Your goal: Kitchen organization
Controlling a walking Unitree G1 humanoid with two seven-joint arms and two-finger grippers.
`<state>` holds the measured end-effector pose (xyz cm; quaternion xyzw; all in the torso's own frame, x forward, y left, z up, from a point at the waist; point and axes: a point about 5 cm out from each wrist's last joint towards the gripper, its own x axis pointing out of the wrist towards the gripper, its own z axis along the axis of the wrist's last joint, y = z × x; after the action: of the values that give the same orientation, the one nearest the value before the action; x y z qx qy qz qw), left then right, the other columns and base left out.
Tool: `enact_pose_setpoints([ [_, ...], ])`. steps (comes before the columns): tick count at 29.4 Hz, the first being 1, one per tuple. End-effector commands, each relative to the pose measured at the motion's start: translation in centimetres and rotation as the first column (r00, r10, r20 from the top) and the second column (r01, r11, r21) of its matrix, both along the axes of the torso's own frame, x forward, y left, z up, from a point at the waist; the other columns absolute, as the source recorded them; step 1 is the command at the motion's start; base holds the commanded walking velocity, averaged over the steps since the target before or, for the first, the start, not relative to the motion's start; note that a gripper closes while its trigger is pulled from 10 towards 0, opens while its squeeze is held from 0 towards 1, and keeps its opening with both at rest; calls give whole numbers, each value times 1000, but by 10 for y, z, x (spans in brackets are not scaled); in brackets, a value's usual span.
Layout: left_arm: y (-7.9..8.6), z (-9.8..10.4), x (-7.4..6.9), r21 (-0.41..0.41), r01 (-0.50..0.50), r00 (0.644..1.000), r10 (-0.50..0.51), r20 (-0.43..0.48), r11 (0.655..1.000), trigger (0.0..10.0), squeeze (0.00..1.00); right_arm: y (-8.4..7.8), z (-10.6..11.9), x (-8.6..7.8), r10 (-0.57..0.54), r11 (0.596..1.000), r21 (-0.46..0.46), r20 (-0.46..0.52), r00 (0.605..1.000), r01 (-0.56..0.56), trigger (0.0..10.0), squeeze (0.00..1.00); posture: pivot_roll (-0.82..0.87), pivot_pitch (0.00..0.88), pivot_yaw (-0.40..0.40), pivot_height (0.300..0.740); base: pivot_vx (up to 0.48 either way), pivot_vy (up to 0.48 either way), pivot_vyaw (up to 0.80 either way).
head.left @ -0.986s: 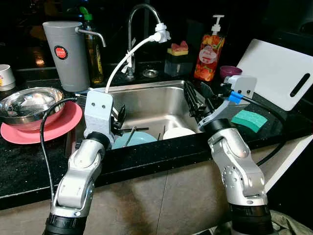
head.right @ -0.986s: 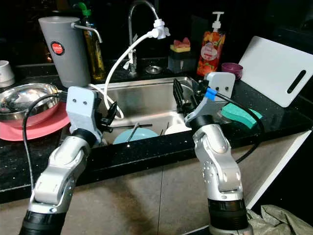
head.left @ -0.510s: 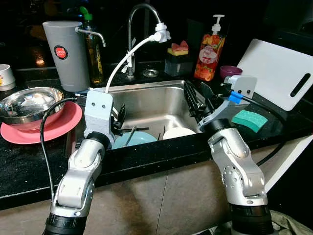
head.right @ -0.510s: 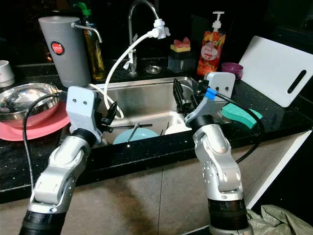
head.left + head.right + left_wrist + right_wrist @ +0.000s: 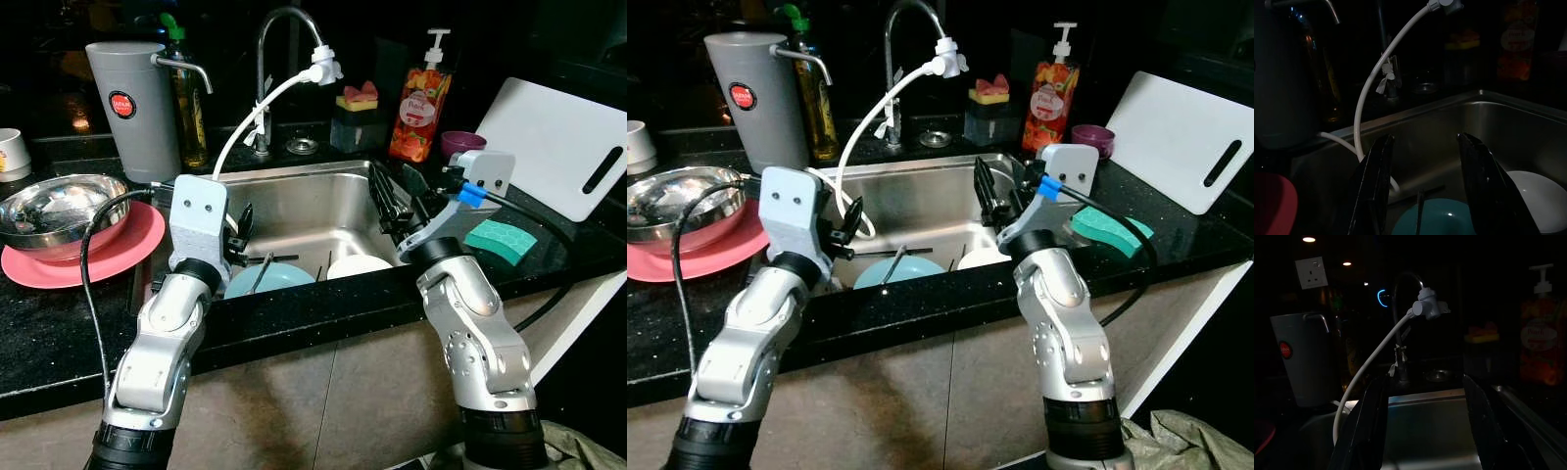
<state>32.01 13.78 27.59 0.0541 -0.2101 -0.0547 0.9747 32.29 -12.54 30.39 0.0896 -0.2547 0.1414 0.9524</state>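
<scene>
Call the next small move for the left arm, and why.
Probably lower the left tool into the sink toward the teal plate. Its fingers stand open and empty above the sink's near edge, with the plate just below and ahead, a utensil lying on it. The right tool hovers open over the white plate.

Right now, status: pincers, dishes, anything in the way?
Both pincers, left and right, open and empty over sink. Blue plate and white plate inside. Hose hangs near left.
</scene>
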Motion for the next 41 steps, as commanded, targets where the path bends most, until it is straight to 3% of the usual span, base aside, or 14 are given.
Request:
enact_pose_setpoints([
  [1, 2, -1, 1, 12, -5, 1000, 5, 2, 1000, 10000, 0, -1, 4, -3, -10, 1000, -8, 28, 1000, 10, 10000, 0, 44, 93, -17, 740, 0, 0, 0],
  [41, 3, -2, 1, 17, -10, 1000, 10, -1, 1000, 10000, 0, -1, 3, -3, -14, 1000, -7, 26, 1000, 14, 10000, 0, 49, 98, -14, 740, 0, 0, 0],
])
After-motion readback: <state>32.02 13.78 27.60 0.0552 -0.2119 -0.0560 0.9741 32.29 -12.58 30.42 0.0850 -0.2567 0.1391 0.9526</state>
